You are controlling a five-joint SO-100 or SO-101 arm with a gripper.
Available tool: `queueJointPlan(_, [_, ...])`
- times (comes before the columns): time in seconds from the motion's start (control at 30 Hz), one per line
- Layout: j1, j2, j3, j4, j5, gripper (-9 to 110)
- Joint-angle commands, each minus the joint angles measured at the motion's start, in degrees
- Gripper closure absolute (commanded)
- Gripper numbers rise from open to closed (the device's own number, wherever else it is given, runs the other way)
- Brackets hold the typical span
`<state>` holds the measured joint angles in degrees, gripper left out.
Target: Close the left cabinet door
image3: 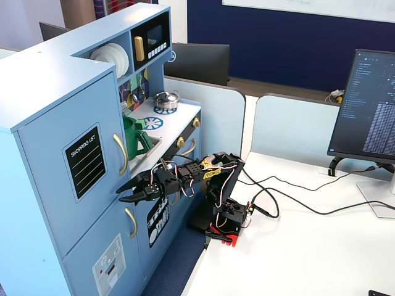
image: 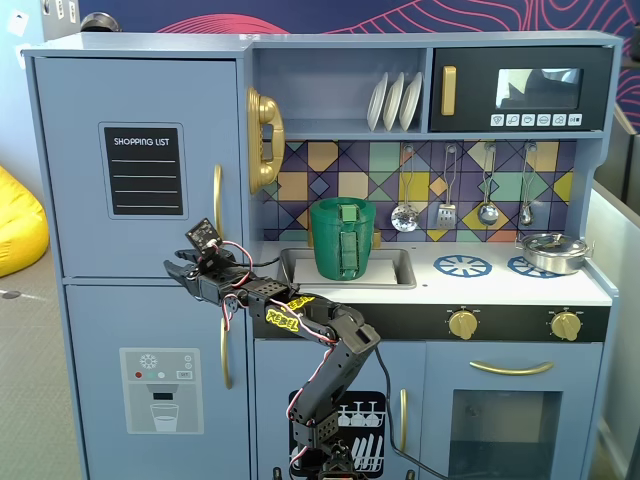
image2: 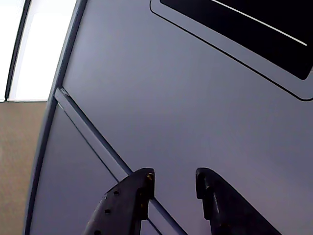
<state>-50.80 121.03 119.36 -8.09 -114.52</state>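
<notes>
Light-blue wood makes up a toy kitchen; its upper left panel is the left cabinet door [image: 140, 165], carrying a black "SHOPPING LIST" chalkboard [image: 145, 171] and a curved gold handle [image: 217, 200] on its right edge; in both fixed views this door sits flush with the cabinet front, above a second blue door with a dispenser graphic [image: 162, 390]. Black arm reaches leftward across the front; the gripper [image: 178, 270] hovers just at the seam between the 2 doors, near the upper door's lower edge; whether it touches cannot be told. In the wrist view the gripper's 2 fingers [image2: 128, 200] stand slightly spread, holding nothing, with the chalkboard corner above.
</notes>
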Motion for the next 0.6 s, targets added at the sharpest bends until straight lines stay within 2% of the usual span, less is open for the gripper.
queueJointPlan(0.0, [2.0,4.9,-0.1,-1.0,1.8,102])
queueJointPlan(0.17, [0.4,15.0,4.0,12.7,5.3,102])
queueJointPlan(0.3, [3.4,24.7,11.1,21.5,7.0,102])
queueJointPlan(0.43, [10.7,33.8,14.3,38.5,11.2,102])
queueJointPlan(0.57, [23.3,37.9,14.9,53.3,16.9,102])
